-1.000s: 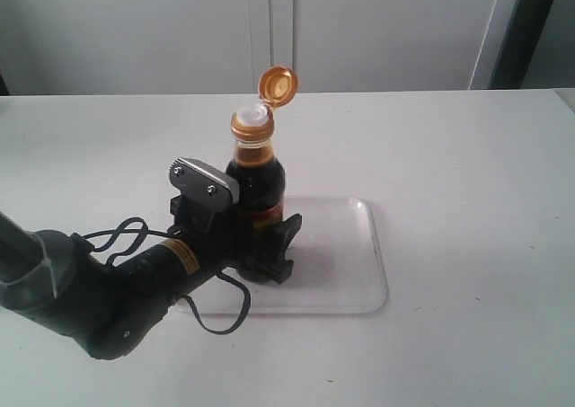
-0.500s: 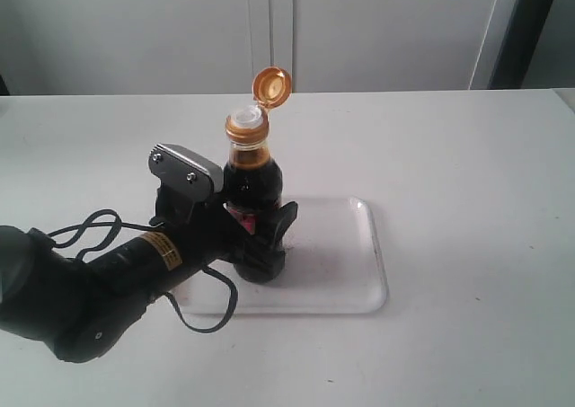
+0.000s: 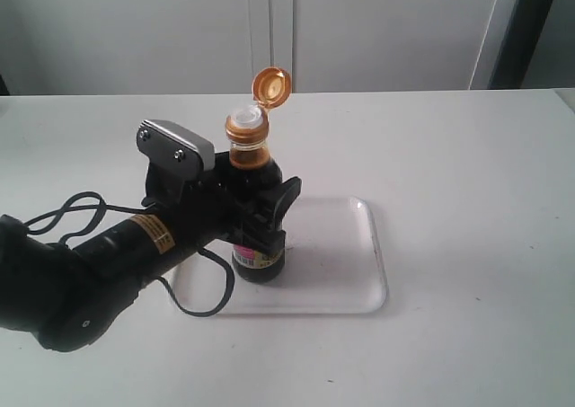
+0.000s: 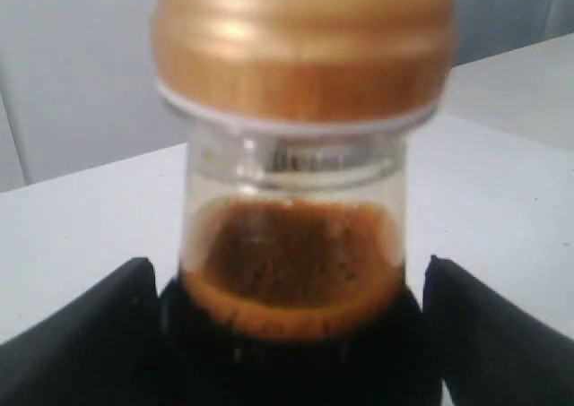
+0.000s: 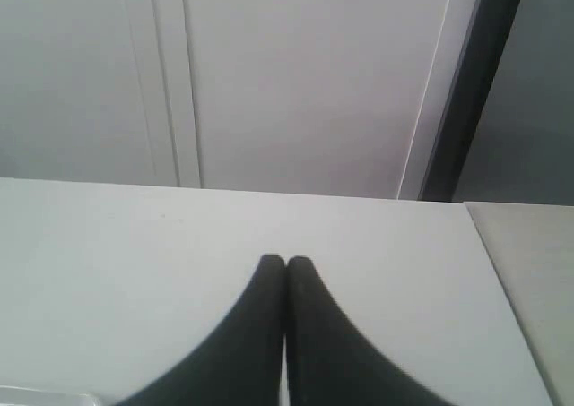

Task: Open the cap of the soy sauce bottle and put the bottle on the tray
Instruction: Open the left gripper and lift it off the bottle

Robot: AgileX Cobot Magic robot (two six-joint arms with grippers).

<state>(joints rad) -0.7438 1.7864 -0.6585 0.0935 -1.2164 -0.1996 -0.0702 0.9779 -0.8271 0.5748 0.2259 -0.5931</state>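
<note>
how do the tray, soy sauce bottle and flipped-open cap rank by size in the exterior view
1. tray, clearly largest, even partly hidden
2. soy sauce bottle
3. cap, by far the smallest

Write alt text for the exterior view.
A soy sauce bottle stands upright on a white tray, its orange cap flipped open. The left gripper, reaching in from the lower left, straddles the bottle's shoulder with its jaws wide. The tray lies on a white table.
</note>
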